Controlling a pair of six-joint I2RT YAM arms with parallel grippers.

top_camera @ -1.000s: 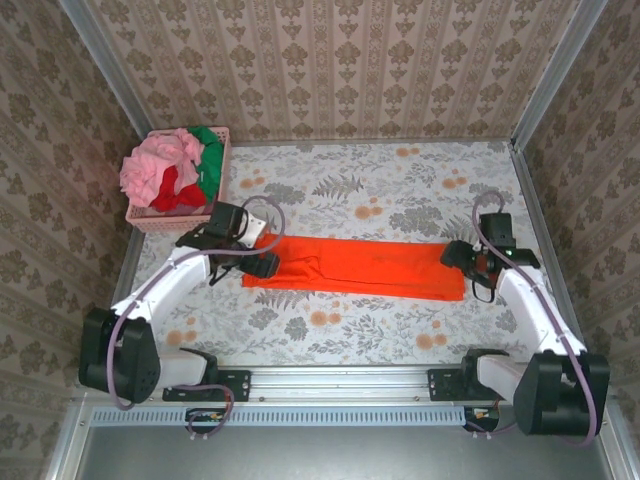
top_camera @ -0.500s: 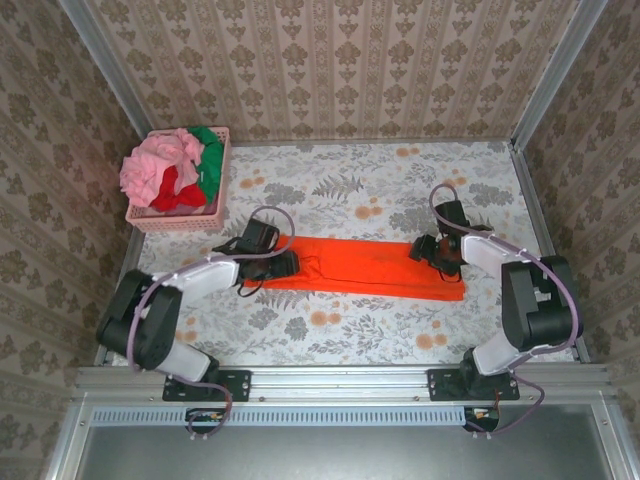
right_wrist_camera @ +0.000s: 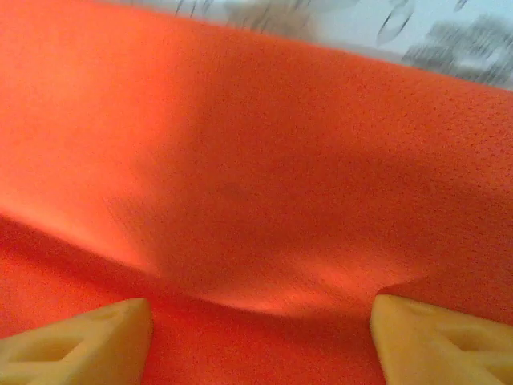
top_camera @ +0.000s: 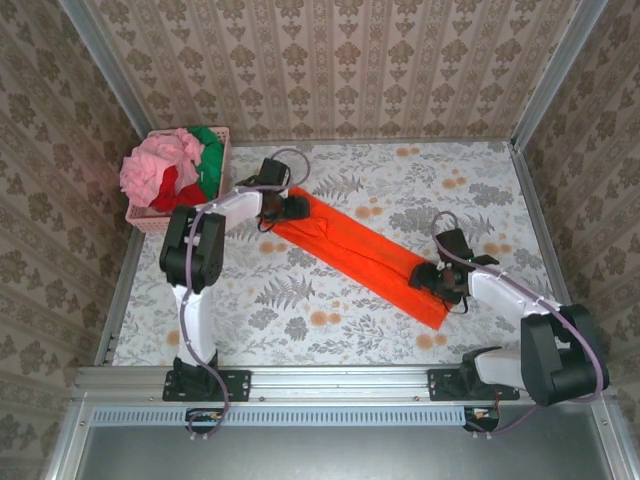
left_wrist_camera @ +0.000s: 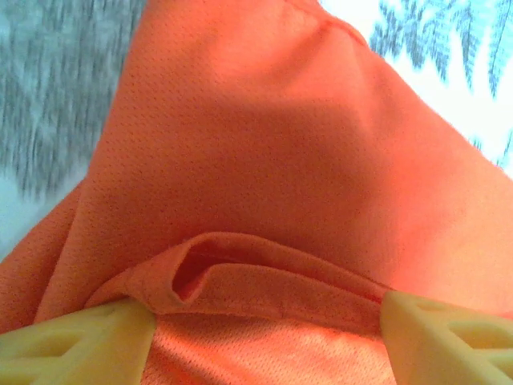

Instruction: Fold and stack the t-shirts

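Observation:
The orange t-shirt (top_camera: 360, 255), folded into a long strip, lies slanted on the table from upper left to lower right. My left gripper (top_camera: 290, 207) is down on its upper left end. Up close its fingers (left_wrist_camera: 80, 345) stand wide apart on the orange t-shirt (left_wrist_camera: 264, 160), with a raised fold of cloth bunched between them at the left gripper (left_wrist_camera: 268, 321). My right gripper (top_camera: 432, 280) presses on the lower right end. It is open too, with the right gripper (right_wrist_camera: 260, 325) spread over flat orange t-shirt (right_wrist_camera: 264, 160). Pink (top_camera: 160, 165), red (top_camera: 175, 192) and green (top_camera: 208, 150) t-shirts are heaped at the back left.
The heaped shirts sit in a pink lattice basket (top_camera: 180, 222) at the table's back left corner. The floral tablecloth (top_camera: 330, 320) is ringed by metal frame rails and patterned walls. Both arm bases stand at the near edge.
The orange strip has swung from level to slanted. My left gripper moved down and back towards the basket with its end, and my right gripper came nearer with the other end.

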